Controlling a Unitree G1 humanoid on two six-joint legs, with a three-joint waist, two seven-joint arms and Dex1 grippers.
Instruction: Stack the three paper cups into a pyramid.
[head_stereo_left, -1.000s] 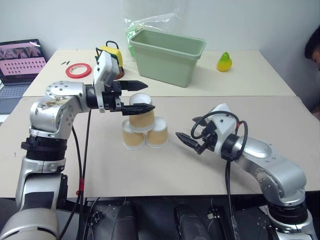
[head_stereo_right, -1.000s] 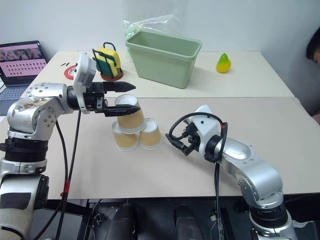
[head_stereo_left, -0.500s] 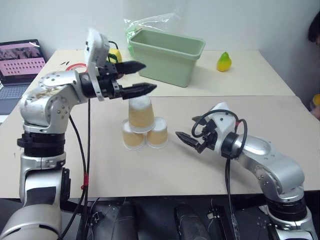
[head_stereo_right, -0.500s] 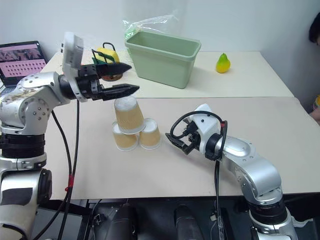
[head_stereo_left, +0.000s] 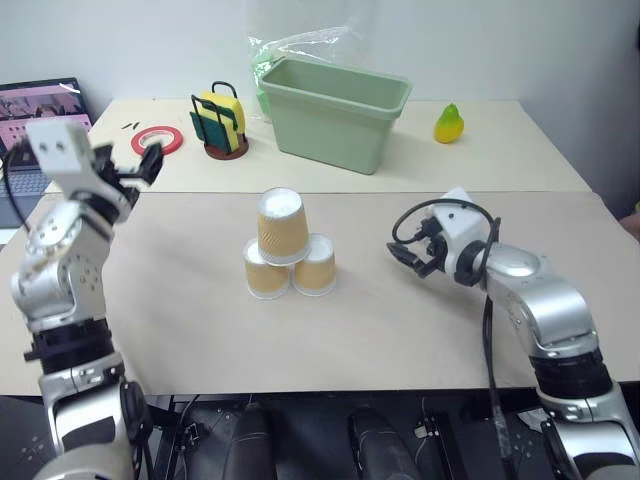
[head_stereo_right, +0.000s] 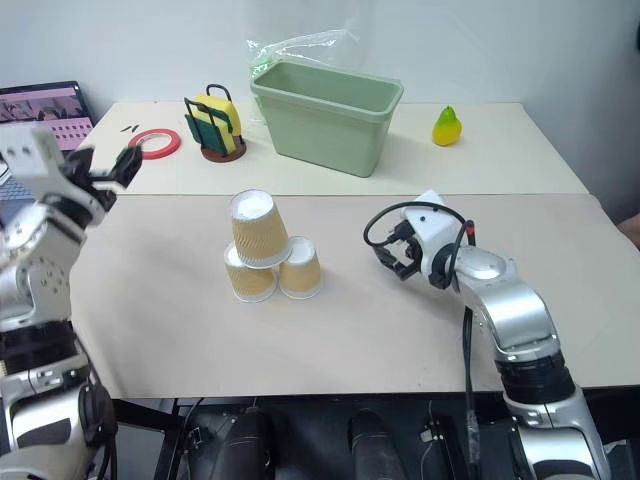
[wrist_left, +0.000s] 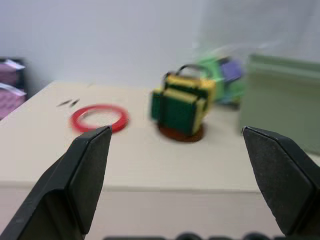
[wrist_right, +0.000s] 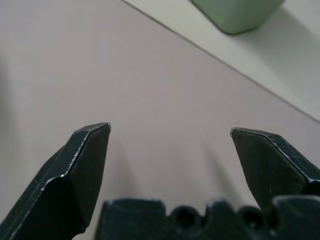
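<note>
- Left gripper (wrist_left: 175, 185) wide open, empty, well off to the stack's left.
- Right gripper (wrist_right: 170, 170) wide open, empty, over bare worktop (head_stereo_left: 400, 330).
- Three tan ribbed paper cups (head_stereo_left: 285, 258) inverted mid-worktop: two touching, third bridging them; pyramid looks complete, so the grippers can stand clear.

Near table (head_stereo_left: 180, 330): my one obstacle here is the cup pyramid, two cups side by side, touching, bottom left cup (head_stereo_left: 265, 275) and bottom right cup (head_stereo_left: 318, 267), with the top cup (head_stereo_left: 282, 226) upside down on them. Bare tabletop lies on every side of it.

My left gripper (head_stereo_left: 138, 168), fingers spread, hangs well off to the pyramid's left, open surface between.

My right gripper (head_stereo_left: 409, 252), fingers spread, sits to the pyramid's right, a bare strip between.

Far table: green tub (head_stereo_left: 340, 110), sponge holder (head_stereo_left: 221, 124), red tape ring (head_stereo_left: 156, 141), pear (head_stereo_left: 449, 123), plastic bag (head_stereo_left: 300, 45) behind the tub. Gaps stand between them.

Far left: laptop (head_stereo_left: 35, 120).
</note>
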